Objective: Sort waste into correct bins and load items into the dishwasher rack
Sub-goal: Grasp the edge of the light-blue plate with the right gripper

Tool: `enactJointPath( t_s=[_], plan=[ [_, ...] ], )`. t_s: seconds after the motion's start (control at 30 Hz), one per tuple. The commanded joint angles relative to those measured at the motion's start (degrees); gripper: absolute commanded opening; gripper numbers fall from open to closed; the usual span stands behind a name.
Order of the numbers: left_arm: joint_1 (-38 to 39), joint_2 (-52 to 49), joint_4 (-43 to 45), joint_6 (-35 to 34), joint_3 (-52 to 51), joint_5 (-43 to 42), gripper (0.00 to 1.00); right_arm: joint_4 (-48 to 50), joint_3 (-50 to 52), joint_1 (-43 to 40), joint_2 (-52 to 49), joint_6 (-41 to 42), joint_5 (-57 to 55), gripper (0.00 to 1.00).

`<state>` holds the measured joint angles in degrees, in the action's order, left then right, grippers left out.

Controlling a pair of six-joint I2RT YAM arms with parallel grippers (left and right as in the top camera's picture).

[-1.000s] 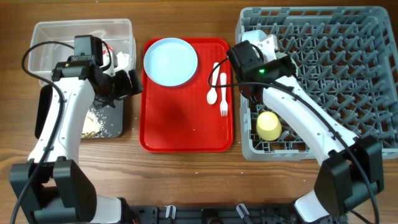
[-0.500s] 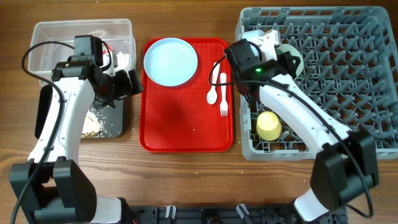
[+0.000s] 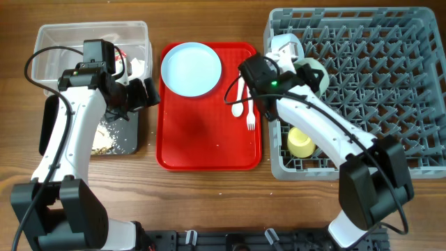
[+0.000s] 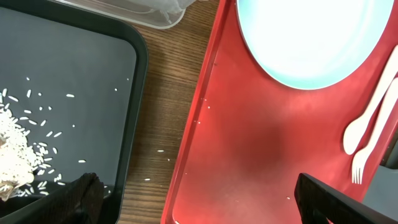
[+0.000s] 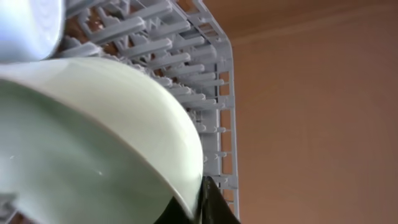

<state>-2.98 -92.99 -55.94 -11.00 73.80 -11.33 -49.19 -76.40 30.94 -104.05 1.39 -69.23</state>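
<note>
The red tray [image 4: 261, 155] fills the right of the view. A pale blue plate [image 4: 311, 37] lies at its far end, and a white spoon [image 4: 364, 118] and fork [image 4: 365, 158] lie side by side at its right edge. Left of the red tray, past a strip of bare table [image 4: 165, 112], is the black tray [image 4: 74, 74] holding food scraps [image 4: 12, 140] (white grains, scattered loosely). A corner of the clear tub [image 4: 146, 12] shows beyond it. The left claw [image 4: 205, 202] is spread wide, its dark fingers [image 4: 329, 199] straddling the red tray's left rim.

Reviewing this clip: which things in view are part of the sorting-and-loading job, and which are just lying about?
Job: plate, spoon, fork, bowl, yellow cup, dishwasher rack, clear tub, black tray, food scraps.
Just there: red serving tray, wooden table.
</note>
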Motion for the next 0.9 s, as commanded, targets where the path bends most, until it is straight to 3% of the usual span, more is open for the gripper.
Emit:
enactJointPath(
  t_s=[0.0, 0.1, 0.17, 0.43, 0.7, 0.87],
  plan=[
    [-0.09, 0.85, 0.15, 0.31, 0.94, 0.52, 1.0, -0.22, 0.31, 2.47, -0.74, -1.64, 2.95, 0.25],
    [-0.09, 0.85, 0.15, 0.31, 0.94, 0.5, 1.0, -0.63, 0.28, 3.41, -0.74, -2.14, 5.88, 0.47],
    [-0.09, 0.85, 0.15, 0.31, 0.94, 0.5, 1.0, -1.11, 0.28, 3.85, -0.74, -2.89, 7.82, 0.54],
    [-0.09, 0.85, 0.15, 0.31, 0.94, 0.52, 1.0, -0.81, -0.61, 5.01, 0.2, -3.15, 10.19, 0.59],
    [-0.09, 0.85, 0.15, 0.31, 0.94, 0.52, 1.0, 0.48, -9.18, 4.98, 1.18, -8.07, 20.46, 0.61],
    [-0.09, 0.85, 0.15, 0.31, 0.94, 0.52, 1.0, 1.29, -15.37, 4.35, 1.18, -8.96, 29.66, 0.68]
  ],
)
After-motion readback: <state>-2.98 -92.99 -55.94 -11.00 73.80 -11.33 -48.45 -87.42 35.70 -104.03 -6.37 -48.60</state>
